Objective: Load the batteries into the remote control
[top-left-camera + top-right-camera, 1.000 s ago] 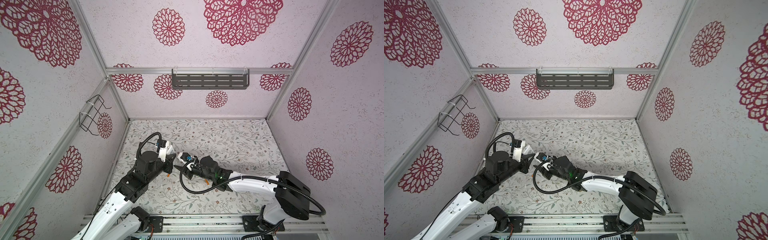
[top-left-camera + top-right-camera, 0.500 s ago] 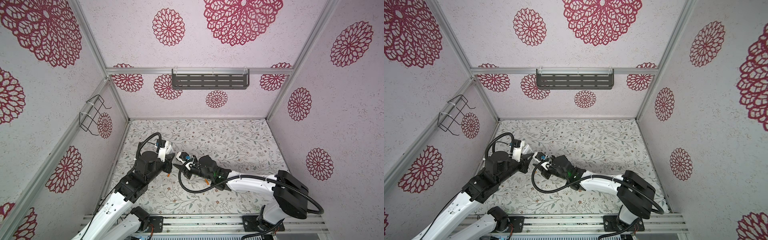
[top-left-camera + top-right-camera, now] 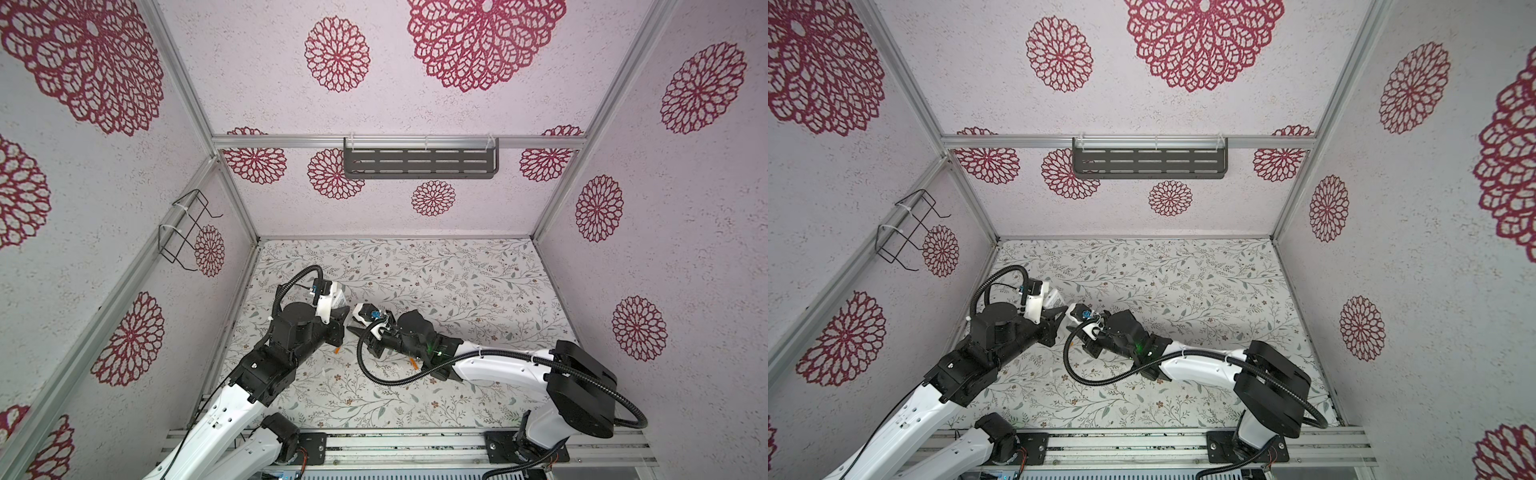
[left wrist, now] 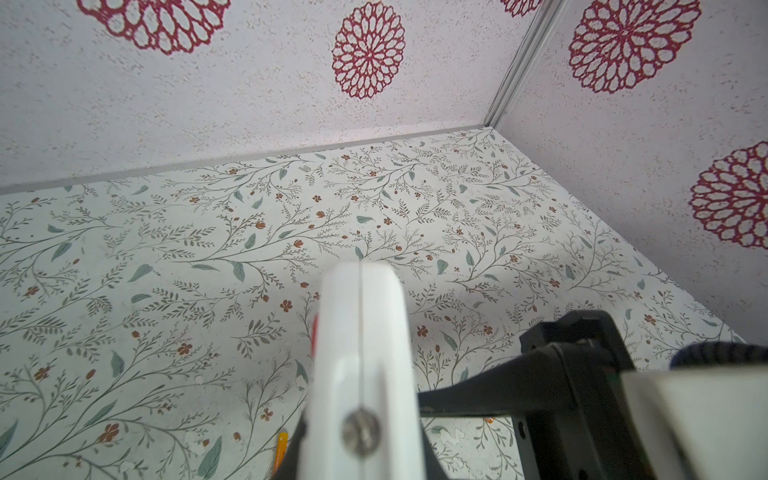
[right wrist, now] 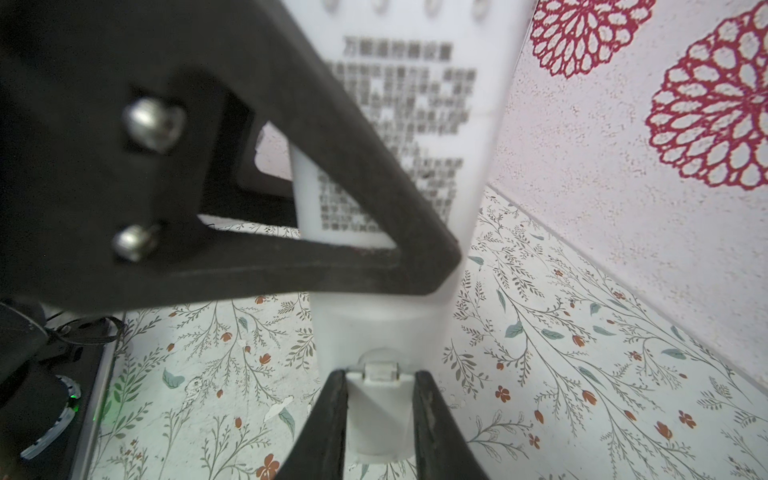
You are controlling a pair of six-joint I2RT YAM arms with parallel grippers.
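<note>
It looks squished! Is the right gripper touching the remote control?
Touching. In the right wrist view the right gripper is closing its jaws on the remote control's battery cover.

Left arm: white lower links, black blocky joint housings, round black motor cap; ribbed black cable loop to white wrist camera block. Right arm: white tapered link, black boxy elbow, ribbed black conduit, green light, blue connector. Left gripper: finger black, triangular, open cut-out, two silver round-head screws. Right gripper: fingers black, tapered, matte.
</note>
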